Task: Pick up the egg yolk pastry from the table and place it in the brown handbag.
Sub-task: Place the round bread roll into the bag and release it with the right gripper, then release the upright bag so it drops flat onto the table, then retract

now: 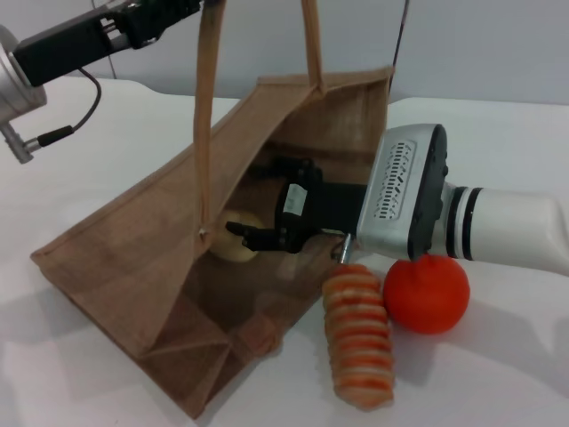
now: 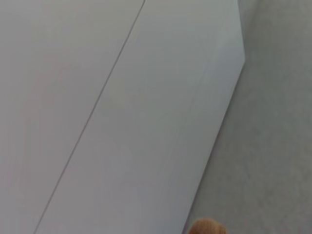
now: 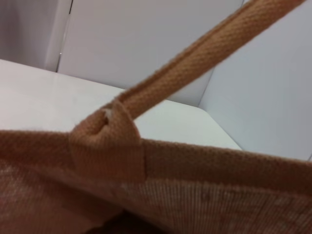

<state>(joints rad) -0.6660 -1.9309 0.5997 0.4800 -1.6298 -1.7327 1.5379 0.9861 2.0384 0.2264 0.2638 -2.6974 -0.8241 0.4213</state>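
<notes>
The brown handbag (image 1: 133, 258) lies tilted on the white table with its mouth facing right. Its strap handles (image 1: 206, 107) are pulled taut upward. My left gripper (image 1: 182, 12) is at the top edge of the head view, shut on the handles. My right gripper (image 1: 265, 205) reaches into the bag's mouth with its fingers spread open. The egg yolk pastry (image 1: 233, 242) lies inside the bag, just beside the lower finger. The right wrist view shows the bag's rim (image 3: 219, 195) and a strap (image 3: 195, 73) close up.
A long orange-striped bread roll (image 1: 358, 336) and a round orange fruit (image 1: 427, 294) lie on the table just under my right wrist. A bit of brown strap (image 2: 207, 227) shows in the left wrist view against the wall.
</notes>
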